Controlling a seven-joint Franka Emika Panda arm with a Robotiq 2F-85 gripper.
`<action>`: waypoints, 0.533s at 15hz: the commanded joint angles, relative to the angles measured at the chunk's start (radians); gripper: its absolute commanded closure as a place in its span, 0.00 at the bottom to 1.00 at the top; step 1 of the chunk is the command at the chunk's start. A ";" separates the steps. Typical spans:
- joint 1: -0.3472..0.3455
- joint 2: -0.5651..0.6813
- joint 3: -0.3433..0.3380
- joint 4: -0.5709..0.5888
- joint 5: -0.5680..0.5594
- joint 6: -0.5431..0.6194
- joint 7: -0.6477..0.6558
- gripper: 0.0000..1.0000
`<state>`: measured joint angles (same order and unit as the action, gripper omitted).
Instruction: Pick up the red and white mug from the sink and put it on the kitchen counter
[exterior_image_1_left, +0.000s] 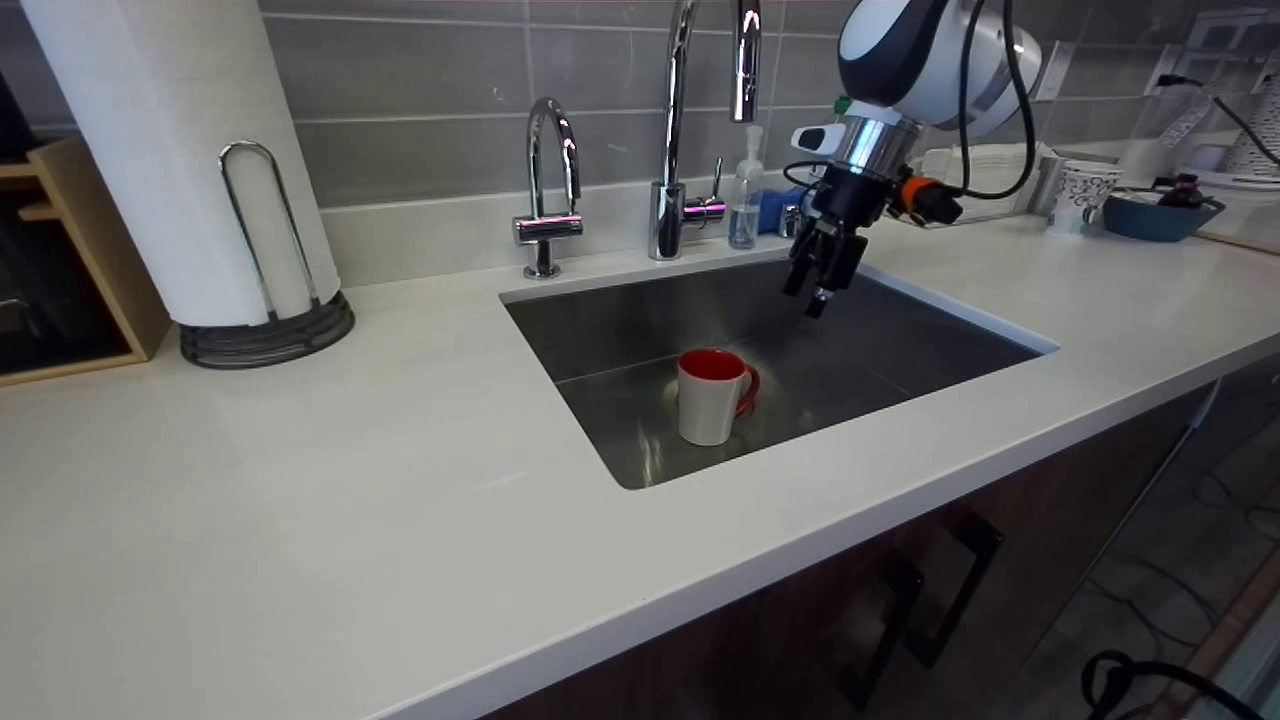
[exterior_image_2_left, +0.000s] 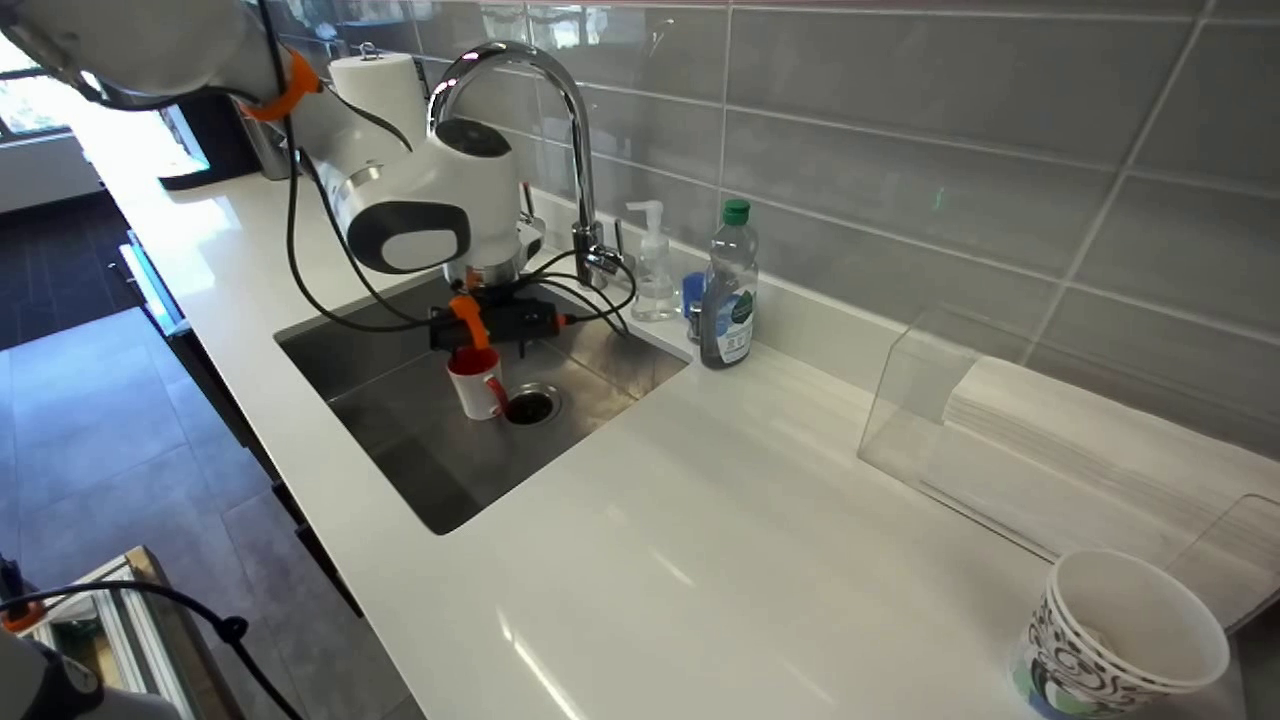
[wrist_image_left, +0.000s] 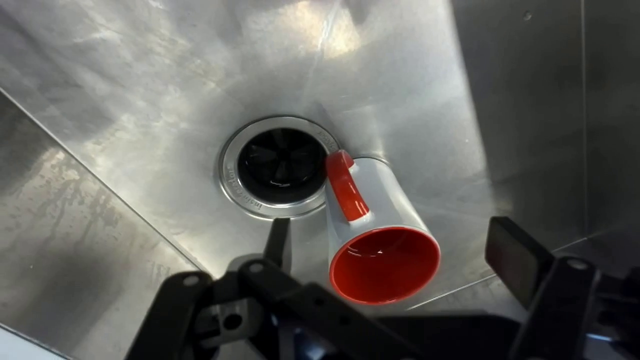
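The mug (exterior_image_1_left: 706, 412), white outside with red inside and a red handle, stands upright on the floor of the steel sink (exterior_image_1_left: 640, 320). In an exterior view the mug (exterior_image_2_left: 474, 394) stands beside the round drain, its handle towards it. My gripper (exterior_image_1_left: 806, 296) is open and empty above the sink, apart from the mug. In the wrist view the mug (wrist_image_left: 395, 195) shows between the spread fingers of the gripper (wrist_image_left: 392, 235), with its red mouth towards the camera. The white kitchen counter (exterior_image_1_left: 300, 500) surrounds the sink and also shows in an exterior view (exterior_image_2_left: 640, 580).
Two chrome faucets (exterior_image_1_left: 668, 190) (exterior_image_1_left: 545, 190) stand behind the sink. A soap pump (exterior_image_2_left: 655, 265) and a green-capped bottle (exterior_image_2_left: 730, 290) stand at its back edge. A paper towel roll (exterior_image_1_left: 180, 160), a clear napkin holder (exterior_image_2_left: 900, 410) and paper cups (exterior_image_2_left: 1110, 640) stand on the counter.
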<state>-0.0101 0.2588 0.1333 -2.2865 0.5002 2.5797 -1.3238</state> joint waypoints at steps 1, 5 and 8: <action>-0.013 0.014 0.041 -0.036 -0.001 0.115 -0.040 0.00; -0.042 0.056 0.110 -0.065 0.039 0.244 -0.095 0.00; -0.083 0.105 0.168 -0.065 -0.015 0.296 -0.196 0.00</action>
<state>-0.0349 0.3158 0.2335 -2.3503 0.5017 2.8136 -1.4107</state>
